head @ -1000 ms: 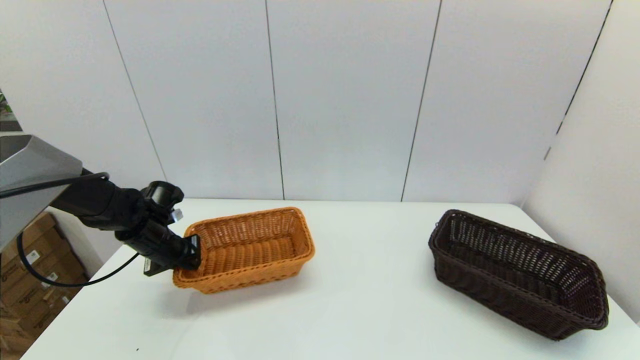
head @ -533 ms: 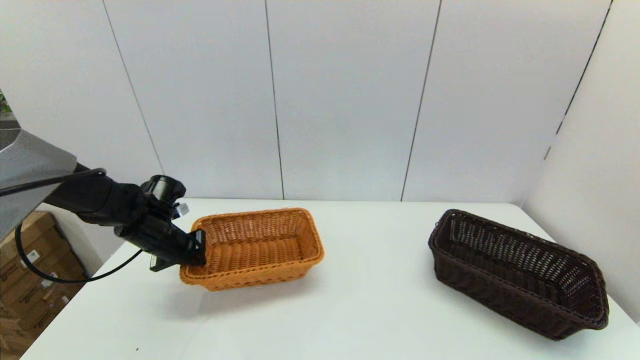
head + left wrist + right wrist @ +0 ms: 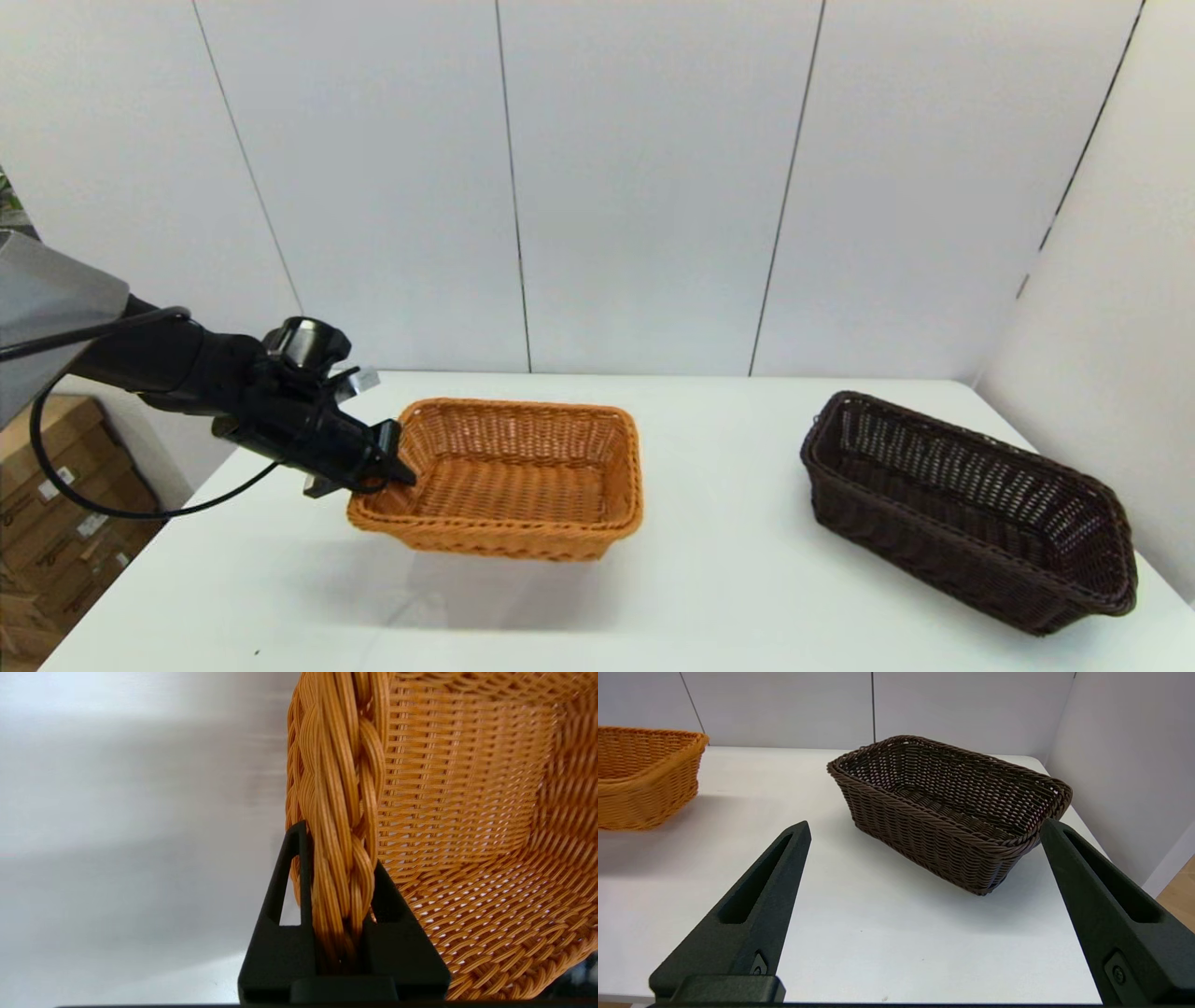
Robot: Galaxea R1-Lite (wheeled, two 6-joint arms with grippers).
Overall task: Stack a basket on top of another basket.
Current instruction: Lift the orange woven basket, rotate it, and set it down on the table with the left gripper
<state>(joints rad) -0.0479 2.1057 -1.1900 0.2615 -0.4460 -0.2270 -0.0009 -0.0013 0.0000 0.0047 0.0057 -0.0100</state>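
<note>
The left gripper (image 3: 397, 457) is clamped on the braided rim of the orange-tan rectangular woven wicker basket (image 3: 509, 481), at its short end nearest to the arm. In the left wrist view one black finger (image 3: 289, 877) sits outside the wall and the other inside, with the braid pressed tightly between them. This basket hangs above the white table (image 3: 691, 579), extending away from the gripper toward the right, and its shadow lies below it.

I judge the basket to be light and rather stiff, but held by one end only it may sag or swing, and the smooth woven strands could slip.

To the right of the held basket there is a wide free strip of table. Beyond it, well apart from the left gripper, the dark brown rectangular woven wicker basket (image 3: 966, 509) rests on the table near the right edge and the side wall. The right gripper (image 3: 924, 914) is spread wide and holds nothing, just in front of this basket's near end.
</note>
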